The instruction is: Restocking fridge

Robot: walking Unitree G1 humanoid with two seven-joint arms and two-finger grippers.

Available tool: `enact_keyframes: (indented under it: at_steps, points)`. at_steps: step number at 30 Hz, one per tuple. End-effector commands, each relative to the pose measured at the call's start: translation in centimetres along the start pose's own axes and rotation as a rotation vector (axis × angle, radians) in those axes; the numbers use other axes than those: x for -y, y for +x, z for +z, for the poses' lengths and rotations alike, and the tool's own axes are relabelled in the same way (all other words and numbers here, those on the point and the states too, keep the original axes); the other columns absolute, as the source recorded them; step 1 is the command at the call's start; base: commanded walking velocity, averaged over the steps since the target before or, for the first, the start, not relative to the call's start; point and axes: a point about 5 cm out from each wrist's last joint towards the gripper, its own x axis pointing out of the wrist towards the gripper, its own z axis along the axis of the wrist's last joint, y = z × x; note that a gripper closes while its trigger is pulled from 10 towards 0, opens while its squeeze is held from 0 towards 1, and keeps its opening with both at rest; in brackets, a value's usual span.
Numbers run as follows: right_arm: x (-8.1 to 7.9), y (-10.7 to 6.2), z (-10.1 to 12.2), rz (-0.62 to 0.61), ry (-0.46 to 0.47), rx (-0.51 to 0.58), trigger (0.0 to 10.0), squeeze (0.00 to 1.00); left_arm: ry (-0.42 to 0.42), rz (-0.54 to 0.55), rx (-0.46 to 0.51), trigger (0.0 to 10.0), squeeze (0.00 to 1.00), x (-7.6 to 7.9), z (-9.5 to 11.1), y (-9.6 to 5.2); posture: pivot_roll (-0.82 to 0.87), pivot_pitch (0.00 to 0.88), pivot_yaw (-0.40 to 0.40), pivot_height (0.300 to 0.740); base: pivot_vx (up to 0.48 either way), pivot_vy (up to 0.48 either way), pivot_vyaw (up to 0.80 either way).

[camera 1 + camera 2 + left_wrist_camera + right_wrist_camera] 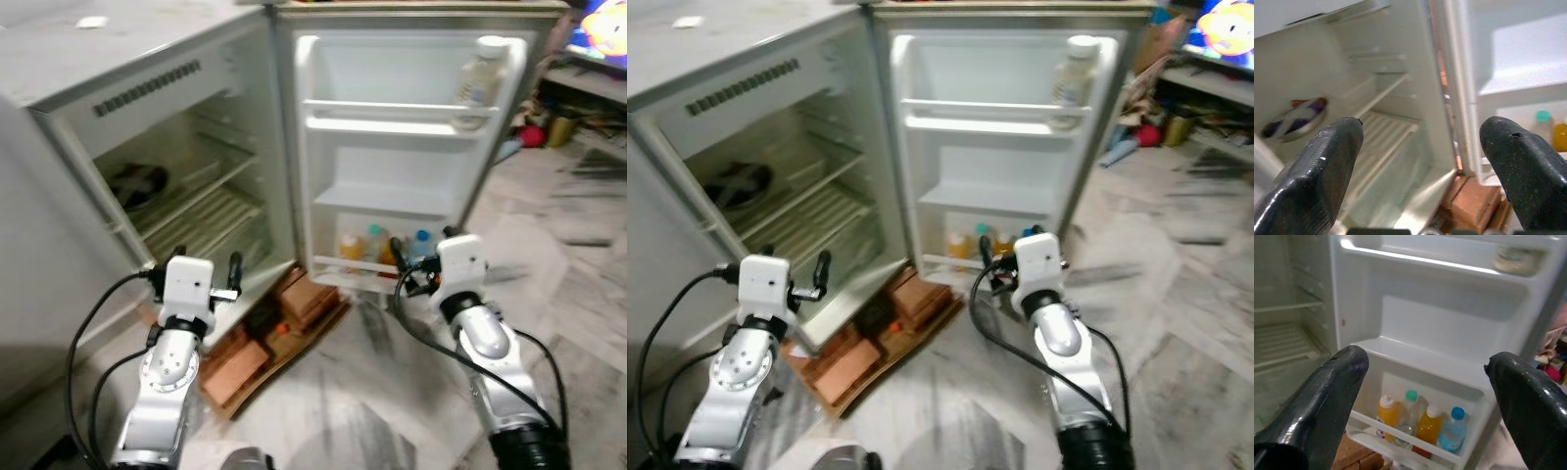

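The fridge (257, 117) stands open, its door (411, 157) swung wide towards me. Several small bottles (1418, 423) stand in the door's bottom rack: two orange, one clear with a green cap, one blue. A pale jar (480, 83) sits on the door's top rack. Inside, on a wire shelf (211, 211), lies a dark bowl (1295, 117). My left gripper (1420, 147) is open and holds nothing, facing the fridge's inside low at its front. My right gripper (1425, 377) is open with nothing in it, facing the door's bottom rack from a short way off.
Bricks on flattened cardboard (284, 323) lie on the floor under the fridge's front corner, between my two arms. A lit screen (600, 29) and low shelves with clutter (549, 127) stand at the back right. Marbled floor (578, 274) spreads to the right.
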Motion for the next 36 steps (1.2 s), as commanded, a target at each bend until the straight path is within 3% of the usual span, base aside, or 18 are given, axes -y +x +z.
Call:
enact_keyframes:
  at_steps: [1,10,26,36]
  points:
    - [-0.3,-0.2,-0.4,0.055,0.022,-0.048,10.0,0.0,0.003,-0.02,-0.009,10.0,0.0,0.6,-0.4,-0.3,0.05,0.028,0.044,0.74,0.0,-0.472,0.0]
    - [-0.5,0.3,-0.4,0.092,0.023,-0.03,10.0,0.0,0.02,-0.032,-0.038,10.0,0.0,1.0,-1.0,0.1,0.05,0.028,0.037,0.74,0.0,-0.477,0.0]
    - [-0.9,1.2,1.2,0.156,0.0,0.049,10.0,0.0,0.042,-0.015,-0.048,10.0,0.0,0.5,-1.1,0.4,0.04,0.03,0.045,0.74,0.0,-0.47,0.77]
    - [-1.9,1.1,1.0,0.207,0.011,0.043,10.0,0.0,0.044,-0.019,-0.054,10.0,0.0,0.6,-1.2,0.6,0.04,0.031,0.046,0.74,0.0,-0.463,0.09]
